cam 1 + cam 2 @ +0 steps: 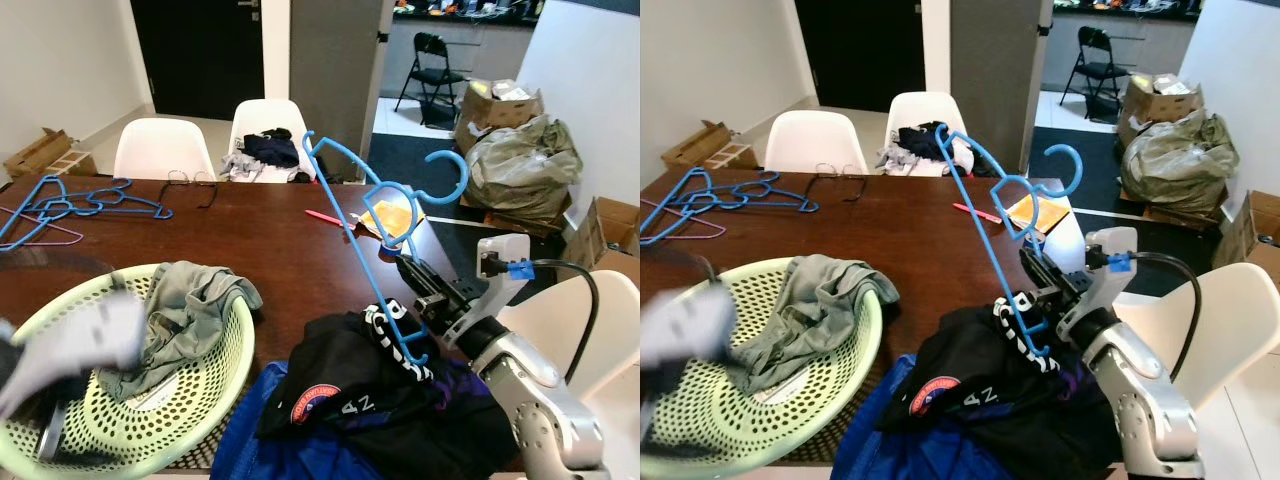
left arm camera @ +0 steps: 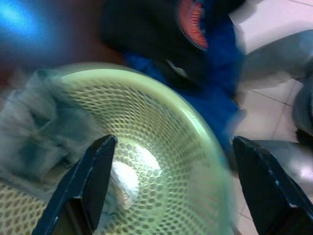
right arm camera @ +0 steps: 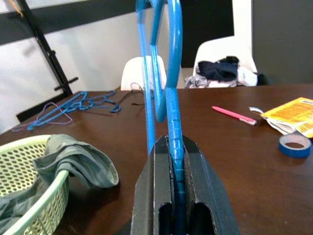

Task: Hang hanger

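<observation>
Right gripper jaws tight on the blue hanger, above table.

My right gripper reaches in from the table's right edge, fingers pinched tight on the hanger. My left gripper hovers blurred over the near-left corner, fingers spread wide.

A pale green perforated laundry basket sits at the dark wooden table's near left corner, a grey garment draped over its rim. Black and blue clothes heap at the near edge. A pink pen and yellow leaflet lie toward the right edge.
</observation>
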Robot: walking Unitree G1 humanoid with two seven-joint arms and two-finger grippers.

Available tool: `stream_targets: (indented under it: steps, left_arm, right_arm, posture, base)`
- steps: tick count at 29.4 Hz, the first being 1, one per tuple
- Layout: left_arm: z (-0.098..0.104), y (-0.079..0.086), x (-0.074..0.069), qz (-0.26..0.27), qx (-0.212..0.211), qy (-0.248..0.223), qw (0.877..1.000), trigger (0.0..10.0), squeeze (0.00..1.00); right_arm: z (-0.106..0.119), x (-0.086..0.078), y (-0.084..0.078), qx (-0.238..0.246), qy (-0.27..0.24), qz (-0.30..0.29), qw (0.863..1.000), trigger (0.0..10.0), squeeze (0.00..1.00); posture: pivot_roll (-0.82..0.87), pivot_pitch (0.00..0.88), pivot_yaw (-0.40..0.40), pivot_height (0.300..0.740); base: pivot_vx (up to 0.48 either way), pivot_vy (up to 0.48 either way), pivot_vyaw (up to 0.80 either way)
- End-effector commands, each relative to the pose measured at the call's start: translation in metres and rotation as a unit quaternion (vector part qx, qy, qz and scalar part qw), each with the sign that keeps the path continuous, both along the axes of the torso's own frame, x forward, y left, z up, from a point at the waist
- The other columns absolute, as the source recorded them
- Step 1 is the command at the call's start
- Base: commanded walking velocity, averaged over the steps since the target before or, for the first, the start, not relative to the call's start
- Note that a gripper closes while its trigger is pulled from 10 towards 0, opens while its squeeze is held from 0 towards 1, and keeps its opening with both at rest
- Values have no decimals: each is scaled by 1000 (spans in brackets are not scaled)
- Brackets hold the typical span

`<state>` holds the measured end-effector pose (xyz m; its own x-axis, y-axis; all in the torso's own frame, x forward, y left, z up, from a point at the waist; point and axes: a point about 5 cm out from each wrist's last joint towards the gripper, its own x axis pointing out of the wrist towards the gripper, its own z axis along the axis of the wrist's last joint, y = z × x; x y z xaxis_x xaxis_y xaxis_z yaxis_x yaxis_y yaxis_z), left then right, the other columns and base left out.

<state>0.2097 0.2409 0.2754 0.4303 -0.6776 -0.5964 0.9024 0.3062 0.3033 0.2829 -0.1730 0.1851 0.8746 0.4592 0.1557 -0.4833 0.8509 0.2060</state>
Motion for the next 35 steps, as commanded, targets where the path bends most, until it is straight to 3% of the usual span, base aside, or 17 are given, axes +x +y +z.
stream_targets:
  steps: [1,3,4,5,7,8,9,10,12,14,15,16,18,21,23,33,35]
  left_arm:
    - [-9,4,7,44,-19,-6,999,10000,1000]
    - [-13,6,12,73,-22,-18,997,10000,1000]
    - [-22,13,22,148,-49,-31,987,10000,1000]
    - [-22,13,22,148,-49,-31,987,10000,1000]
    - [-47,30,35,315,-89,-37,944,10000,1000]
    - [-47,30,35,315,-89,-37,944,10000,1000]
    - [-69,41,33,429,-106,-11,897,10000,0]
    - [-69,41,33,429,-106,-11,897,10000,0]
    - [-78,46,29,482,-117,-1,868,10000,0]
    - [-78,46,29,482,-117,-1,868,10000,0]
    - [-82,50,27,510,-125,0,851,10000,0]
    - [-82,50,27,510,-125,0,851,10000,0]
    - [-97,49,26,556,-153,19,817,10000,0]
    - [-104,46,28,569,-165,26,805,10000,0]
    - [-112,43,34,589,-185,25,787,10000,0]
    - [-125,32,59,616,-228,56,751,10000,0]
    - [-125,32,59,616,-228,56,751,10000,0]
  right_arm:
    - [-3,0,-2,0,4,-5,1000,10000,0]
    - [-3,0,-2,0,4,-5,1000,10000,0]
    - [-3,0,-1,0,4,-4,1000,10000,0]
    - [-3,0,-1,0,4,-4,1000,10000,0]
    - [-5,0,0,-1,7,1,1000,10000,0]
    - [-5,0,0,-1,7,1,1000,10000,0]
    - [-6,1,1,-4,9,6,1000,10000,0]
    - [-6,1,1,-4,9,6,1000,10000,0]
    - [-6,2,0,-6,10,7,1000,10000,0]
    - [-6,2,0,-6,10,7,1000,10000,0]
    - [-5,2,0,-6,10,7,1000,10000,0]
    - [-5,2,0,-6,10,7,1000,10000,0]
    - [-6,2,0,-6,11,8,1000,10000,0]
    - [-6,2,1,-6,12,8,1000,10000,0]
    - [-7,2,1,-6,13,8,1000,10000,0]
    - [-6,1,-1,-8,11,2,1000,10000,0]
    - [-6,1,-1,-8,11,2,1000,10000,0]
  posture:
    - [36,0,-41,740]
    - [36,0,-41,740]
    - [37,0,-42,740]
    - [37,0,-42,740]
    - [44,0,-48,740]
    - [44,0,-48,740]
    - [54,0,-52,740]
    - [54,0,-52,740]
    - [58,0,-53,740]
    - [58,0,-53,740]
    - [62,0,-55,740]
    - [62,0,-55,740]
    - [65,0,-56,740]
    - [62,0,-56,740]
    - [62,0,-55,740]
    - [40,0,-46,740]
    - [40,0,-46,740]
  base:
    - [0,0,0]
    - [0,0,0]
    - [0,0,0]
    - [0,0,0]
    - [0,0,0]
    - [0,0,0]
    - [0,0,0]
    - [0,0,0]
    - [0,0,0]
    - [0,0,0]
    - [0,0,0]
    - [0,0,0]
    - [0,0,0]
    - [0,0,0]
    - [0,0,0]
    - [0,0,0]
    - [0,0,0]
